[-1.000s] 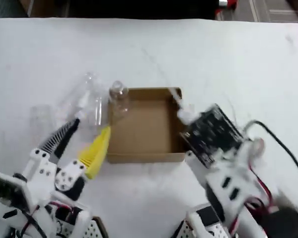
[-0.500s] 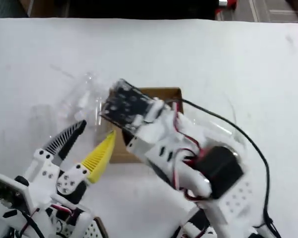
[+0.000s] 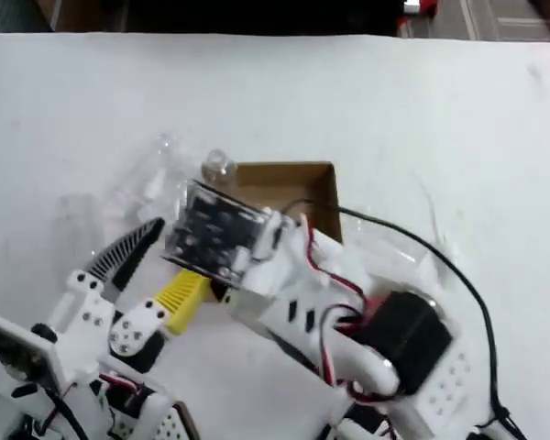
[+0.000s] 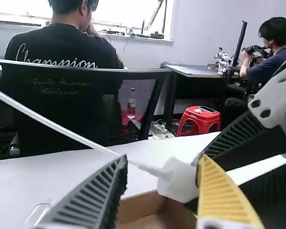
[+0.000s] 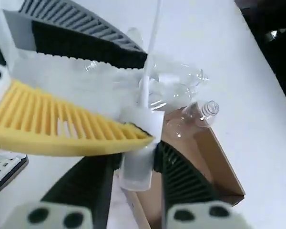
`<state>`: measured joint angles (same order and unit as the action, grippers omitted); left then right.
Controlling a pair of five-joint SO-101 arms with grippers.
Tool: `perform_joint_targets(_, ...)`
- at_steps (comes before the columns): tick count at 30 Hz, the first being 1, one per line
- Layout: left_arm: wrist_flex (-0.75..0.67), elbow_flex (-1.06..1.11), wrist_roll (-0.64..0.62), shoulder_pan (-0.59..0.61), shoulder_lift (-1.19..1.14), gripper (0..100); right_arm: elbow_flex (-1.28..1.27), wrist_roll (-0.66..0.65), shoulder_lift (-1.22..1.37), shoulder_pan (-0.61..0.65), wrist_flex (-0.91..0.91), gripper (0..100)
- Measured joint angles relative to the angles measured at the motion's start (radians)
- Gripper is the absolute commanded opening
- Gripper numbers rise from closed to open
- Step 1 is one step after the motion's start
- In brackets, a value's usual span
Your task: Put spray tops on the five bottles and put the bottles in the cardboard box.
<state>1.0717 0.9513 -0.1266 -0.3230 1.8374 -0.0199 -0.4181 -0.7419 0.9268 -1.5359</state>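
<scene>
Bottles lie on the white tabletop just left of the cardboard box. Beside them the left hand gapes, fingers either side of a spray top, which the right hand pinches over the box's left edge.

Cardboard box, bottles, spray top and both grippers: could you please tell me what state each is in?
cardboard box: open at the top.
clear bottles: one in the box, the others lying beside it, visible necks uncapped.
spray top: off the bottles, clamped in the right gripper.
right gripper: shut on the spray top.
left gripper: open, a finger on either side of the spray top.
</scene>
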Motion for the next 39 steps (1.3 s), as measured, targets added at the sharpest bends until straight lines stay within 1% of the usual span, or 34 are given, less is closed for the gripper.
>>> perform_joint_targets(9,-0.008,-0.002,0.000,-0.002,0.002,22,-0.003,-0.003,-0.098,0.000,-0.015,1.6)
perform_joint_targets(24,-0.009,0.034,0.000,0.005,0.002,22,-0.003,-0.002,-0.100,-0.002,-0.017,1.6)
perform_joint_targets(29,0.003,0.118,0.003,0.009,-0.014,22,0.025,0.014,-0.121,-0.046,0.003,1.6)
perform_joint_targets(32,0.003,0.127,0.006,0.008,-0.005,22,0.051,0.048,-0.149,-0.063,0.034,1.6)
perform_joint_targets(39,0.000,0.127,0.008,0.009,-0.005,22,0.054,0.057,-0.138,-0.069,0.037,1.5)
